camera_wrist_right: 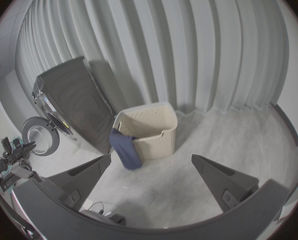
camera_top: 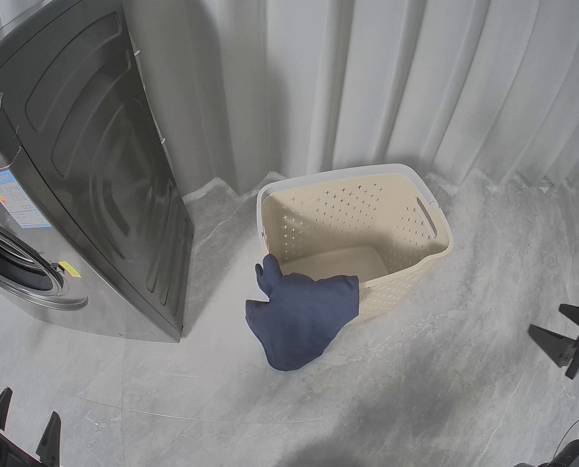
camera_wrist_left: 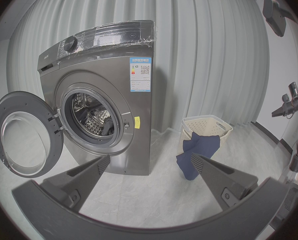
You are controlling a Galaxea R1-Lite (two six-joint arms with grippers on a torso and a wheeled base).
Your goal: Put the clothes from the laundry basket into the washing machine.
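Draping the rim of laundry basket [camera_top: 341, 171], blue cloth [camera_top: 302, 319]; left hand [camera_top: 28, 408], right hand [camera_top: 547, 320] released, well apart.

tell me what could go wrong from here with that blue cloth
The blue cloth hangs mostly outside the laundry basket, so it may slide to the floor, or a pull could tip the otherwise empty basket. Carried low, it could snag on the open washing machine door.

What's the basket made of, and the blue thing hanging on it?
The laundry basket looks like stiff cream plastic, matte: its walls hold shape and have moulded star-shaped holes and a handle slot. The blue garment looks like soft, matte cloth: it creases and droops over the rim. Which fibre, I can't tell.
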